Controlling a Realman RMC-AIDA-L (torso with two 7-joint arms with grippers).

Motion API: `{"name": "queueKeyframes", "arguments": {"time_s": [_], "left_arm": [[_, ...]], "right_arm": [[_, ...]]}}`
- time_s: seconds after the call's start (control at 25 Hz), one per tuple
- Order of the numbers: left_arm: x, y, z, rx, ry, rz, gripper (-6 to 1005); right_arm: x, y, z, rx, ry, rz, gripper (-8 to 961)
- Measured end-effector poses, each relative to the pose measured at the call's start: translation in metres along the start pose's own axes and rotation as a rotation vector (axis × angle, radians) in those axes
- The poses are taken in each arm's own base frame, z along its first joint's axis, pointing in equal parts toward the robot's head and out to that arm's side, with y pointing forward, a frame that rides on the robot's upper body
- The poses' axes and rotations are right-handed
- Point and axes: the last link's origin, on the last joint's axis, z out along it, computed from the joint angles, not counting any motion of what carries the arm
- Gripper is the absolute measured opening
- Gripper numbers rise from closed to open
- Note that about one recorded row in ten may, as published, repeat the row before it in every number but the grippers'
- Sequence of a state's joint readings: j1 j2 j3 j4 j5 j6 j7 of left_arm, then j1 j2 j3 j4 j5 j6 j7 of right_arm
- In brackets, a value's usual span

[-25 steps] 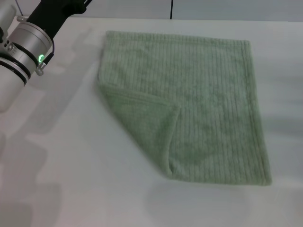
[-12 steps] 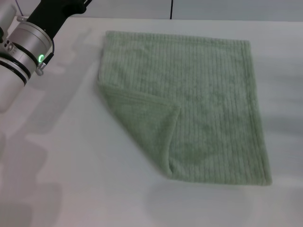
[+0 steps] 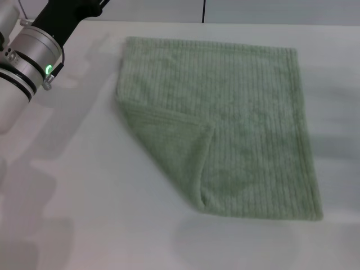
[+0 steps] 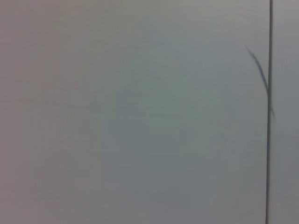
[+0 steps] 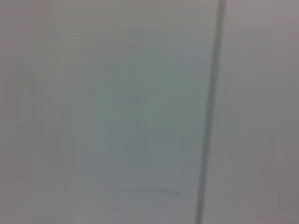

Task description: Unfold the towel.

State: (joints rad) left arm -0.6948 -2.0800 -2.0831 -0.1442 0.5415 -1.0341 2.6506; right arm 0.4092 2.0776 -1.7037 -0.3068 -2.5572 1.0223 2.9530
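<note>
- Towel (image 3: 236,124) is spread flat on the white bench (image 3: 84,214), from the middle toward the far right part, with its far hem close to the far edge of the bench.
- One corner (image 3: 169,146), the one toward the near left, is folded over onto the cloth as a triangle; the other three corners are laid out.
- The task is judged almost complete: only this flap must be turned back.
- The cloth is judged soft, light and limp, so it will sag when lifted and may drag the rest along.
- The flap's tip, away from the crease, is judged the best place to be gripped.
- Only the left arm (image 3: 34,50) is seen, at the far left corner, well apart from the towel; the state of its gripper cannot be told.
- The right gripper is not seen at all.
</note>
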Motion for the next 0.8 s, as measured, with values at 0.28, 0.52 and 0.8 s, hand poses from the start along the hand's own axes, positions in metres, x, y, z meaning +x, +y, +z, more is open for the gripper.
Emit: {"name": "queueKeyframes", "arguments": {"time_s": [0.28,0.52,0.8], "left_arm": [[0.000,0.000,0.000,0.000,0.001,0.000,806],[0.001,0.000,0.000,0.000,0.004,0.002,805],[0.001,-0.001,0.000,0.002,0.002,0.003,805]], "right_arm": [[0.000,0.033,-0.004,-0.165,0.003,-0.045,533],[-0.001,0.050,-0.006,-0.245,-0.008,-0.065,531],[-0.010,0.073,-0.010,-0.325,-0.040,-0.049,521]]}}
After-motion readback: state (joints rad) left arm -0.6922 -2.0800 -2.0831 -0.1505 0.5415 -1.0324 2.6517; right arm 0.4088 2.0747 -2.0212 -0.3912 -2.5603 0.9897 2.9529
